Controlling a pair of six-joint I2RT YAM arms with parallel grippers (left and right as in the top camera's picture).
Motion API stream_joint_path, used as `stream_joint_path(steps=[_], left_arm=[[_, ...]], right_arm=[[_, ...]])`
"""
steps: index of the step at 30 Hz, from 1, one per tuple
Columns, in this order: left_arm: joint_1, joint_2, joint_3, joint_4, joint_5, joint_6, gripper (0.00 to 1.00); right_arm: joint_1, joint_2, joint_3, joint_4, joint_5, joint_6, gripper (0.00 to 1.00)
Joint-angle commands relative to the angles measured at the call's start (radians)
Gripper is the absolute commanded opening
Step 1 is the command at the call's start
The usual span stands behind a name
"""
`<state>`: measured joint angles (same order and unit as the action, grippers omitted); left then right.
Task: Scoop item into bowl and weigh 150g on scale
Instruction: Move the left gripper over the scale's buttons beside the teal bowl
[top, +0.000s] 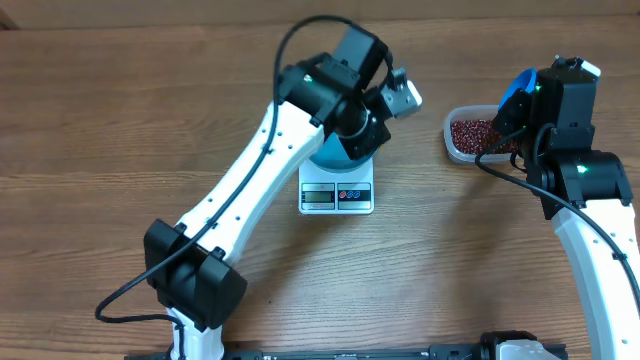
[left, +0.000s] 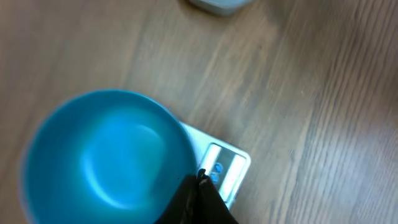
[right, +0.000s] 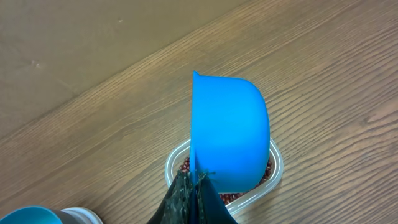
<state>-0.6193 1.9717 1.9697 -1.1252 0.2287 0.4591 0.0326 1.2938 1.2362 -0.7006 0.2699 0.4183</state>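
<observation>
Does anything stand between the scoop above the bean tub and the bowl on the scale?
Nothing lies on the table between tub and bowl. But the left arm's wrist hangs over the bowl, left gripper shut on nothing, hiding most of it from above; the scoop would likely have to come around it.

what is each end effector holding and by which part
right end effector: blue scoop, gripped at its near end above the bean tub. left end effector: nothing; the blue bowl sits on the scale.
</observation>
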Motion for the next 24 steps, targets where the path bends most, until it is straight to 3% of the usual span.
stream_joint_path(steps=[1, 15, 24], left_arm=[[-0.028, 0.004, -0.064, 0.019, 0.016, -0.014, 0.04], [-0.035, 0.004, -0.283, 0.175, -0.012, -0.011, 0.04], [-0.035, 0.004, -0.372, 0.192, -0.06, -0.011, 0.04]], right_arm=[[-0.006, -0.027, 0.028, 0.003, 0.018, 0.0, 0.04], [-0.006, -0.026, 0.028, 0.002, 0.017, 0.0, 0.04], [-0.006, -0.026, 0.028, 0.002, 0.017, 0.0, 0.04]])
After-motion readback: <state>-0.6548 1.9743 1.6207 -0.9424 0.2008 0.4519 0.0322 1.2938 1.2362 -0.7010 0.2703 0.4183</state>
